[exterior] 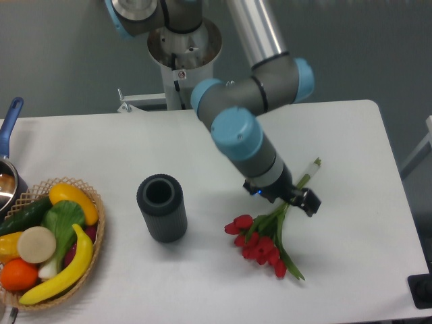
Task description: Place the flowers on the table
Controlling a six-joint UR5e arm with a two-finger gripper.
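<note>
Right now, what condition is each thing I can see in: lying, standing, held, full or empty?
flowers: lying flat on the table, red heads toward the camera, stems under the gripper.
gripper: above the stems; open.
dark cylinder: standing upright, open top, nothing visible inside.
wicker basket: resting on the table, full of fruit and vegetables.
table: bearing all of these.
</note>
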